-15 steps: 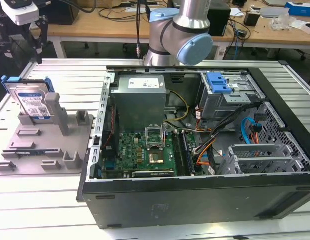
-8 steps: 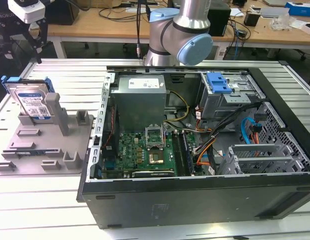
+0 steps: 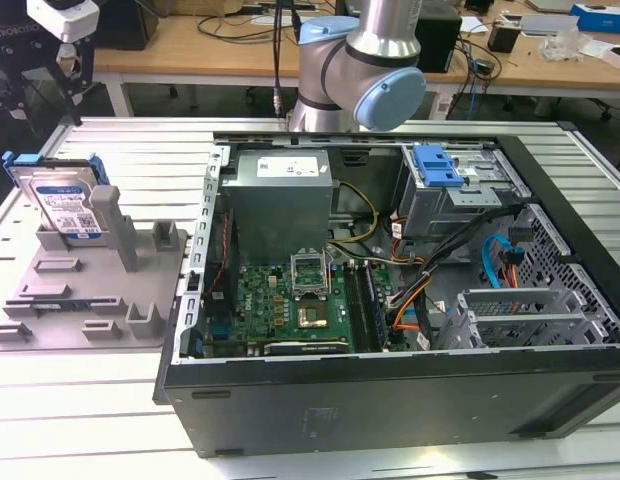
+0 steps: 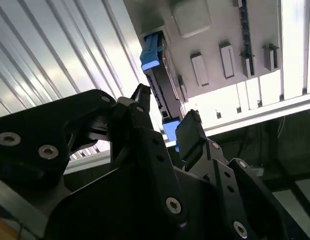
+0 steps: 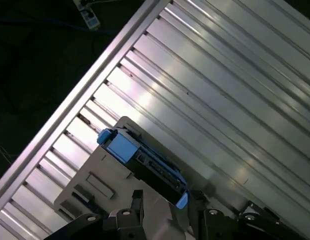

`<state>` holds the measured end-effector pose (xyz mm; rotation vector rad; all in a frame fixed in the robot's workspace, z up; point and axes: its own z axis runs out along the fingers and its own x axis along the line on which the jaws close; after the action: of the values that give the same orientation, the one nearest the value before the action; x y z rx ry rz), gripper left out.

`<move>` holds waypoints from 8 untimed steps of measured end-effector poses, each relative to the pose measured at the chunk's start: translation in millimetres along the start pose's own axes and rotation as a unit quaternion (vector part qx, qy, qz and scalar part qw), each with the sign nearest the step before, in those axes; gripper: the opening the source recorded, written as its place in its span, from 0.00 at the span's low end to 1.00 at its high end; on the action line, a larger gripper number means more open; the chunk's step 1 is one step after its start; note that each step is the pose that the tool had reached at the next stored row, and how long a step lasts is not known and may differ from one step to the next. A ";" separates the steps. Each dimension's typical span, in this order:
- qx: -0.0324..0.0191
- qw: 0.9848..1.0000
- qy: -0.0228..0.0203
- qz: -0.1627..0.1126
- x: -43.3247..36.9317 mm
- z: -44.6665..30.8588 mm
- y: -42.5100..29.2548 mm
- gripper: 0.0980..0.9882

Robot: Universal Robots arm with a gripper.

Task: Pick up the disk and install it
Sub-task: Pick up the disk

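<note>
The disk (image 3: 62,205) stands on edge in a grey fixture (image 3: 100,300) at the exterior view's left, a silver drive with a white-and-blue label and a blue bracket. My gripper (image 3: 72,85) hangs above it, apart from it. Both wrist views look down past the black fingers at the disk (image 4: 160,82) (image 5: 145,160) below. The gripper (image 4: 167,106) (image 5: 166,197) is open, its fingertips spread to either side of the disk's line, and nothing is held.
An open computer case (image 3: 410,400) lies in the middle and right, with a grey power supply (image 3: 280,195), a motherboard (image 3: 290,300), cables and a drive bay with a blue latch (image 3: 437,165). The ribbed aluminium table (image 3: 130,150) surrounds the fixture. The arm's base (image 3: 360,60) stands behind the case.
</note>
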<state>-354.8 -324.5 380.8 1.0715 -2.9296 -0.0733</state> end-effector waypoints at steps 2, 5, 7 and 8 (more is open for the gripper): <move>0.000 0.999 0.002 -0.033 -0.1 -0.1 0.1 0.43; 0.000 0.998 0.003 -0.065 -0.2 0.0 0.3 0.43; 0.000 0.996 0.005 -0.088 -0.4 0.0 0.4 0.43; 0.000 0.995 0.005 -0.095 -0.4 0.0 0.5 0.43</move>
<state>-354.8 -323.9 380.9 1.3443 -2.8100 -0.0697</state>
